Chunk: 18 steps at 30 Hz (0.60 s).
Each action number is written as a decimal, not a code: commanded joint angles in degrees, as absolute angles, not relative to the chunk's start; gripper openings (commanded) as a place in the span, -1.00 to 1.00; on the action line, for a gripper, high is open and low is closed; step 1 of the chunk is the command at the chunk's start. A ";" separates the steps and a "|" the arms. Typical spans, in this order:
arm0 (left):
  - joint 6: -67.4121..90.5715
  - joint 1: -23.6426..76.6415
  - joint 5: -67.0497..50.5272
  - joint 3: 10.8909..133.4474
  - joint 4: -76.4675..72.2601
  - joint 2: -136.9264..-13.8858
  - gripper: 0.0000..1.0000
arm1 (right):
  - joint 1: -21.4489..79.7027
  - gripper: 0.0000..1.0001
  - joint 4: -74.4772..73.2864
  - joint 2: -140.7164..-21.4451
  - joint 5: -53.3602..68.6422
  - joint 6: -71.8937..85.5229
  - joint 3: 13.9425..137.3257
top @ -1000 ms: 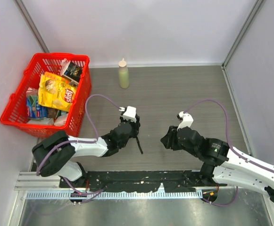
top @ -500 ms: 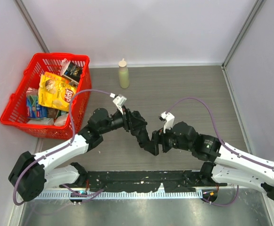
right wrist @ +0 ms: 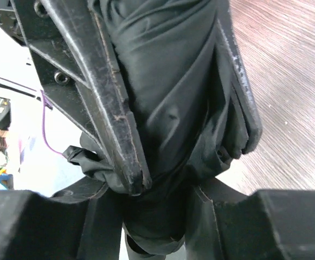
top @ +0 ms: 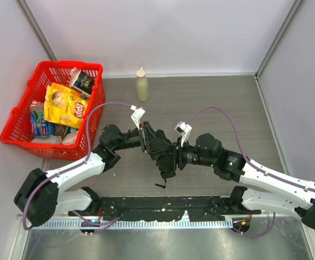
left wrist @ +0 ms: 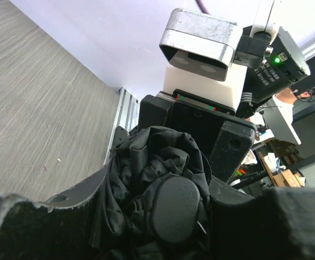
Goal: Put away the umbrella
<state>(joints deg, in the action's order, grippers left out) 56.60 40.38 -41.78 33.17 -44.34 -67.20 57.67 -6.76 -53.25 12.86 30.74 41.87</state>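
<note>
Both claws meet on the umbrella (right wrist: pixel 168 81), which hangs over the tabletop (top: pixel 211 103) near the middle of its near edge. I see the left claw (top: pixel 158 149) clamped on the folded black fabric. The right claw (top: pixel 171 160) grips the bundle's other end, fingers pressed into the cloth. The strap (top: pixel 161 179) dangles below.

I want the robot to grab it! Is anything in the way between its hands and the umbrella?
Nothing visible is in the way. The left gripper and the right gripper both clamp the bundled umbrella from opposite sides, with its black fabric filling the gap between each pair of fingers.
</note>
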 commanded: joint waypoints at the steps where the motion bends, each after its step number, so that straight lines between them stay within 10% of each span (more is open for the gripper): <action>1: 61.96 39.90 -42.72 32.61 -53.62 -68.03 -0.47 | 57.39 -0.42 7.81 -53.43 15.72 35.94 39.12; 6: 63.46 35.25 -40.35 30.33 -50.29 -63.47 0.99 | 56.87 -0.75 7.12 -52.74 15.82 37.09 36.65; 18: 46.16 24.79 -25.40 36.28 1.54 -44.47 0.99 | 42.15 -0.73 -6.58 -53.25 6.58 39.90 34.97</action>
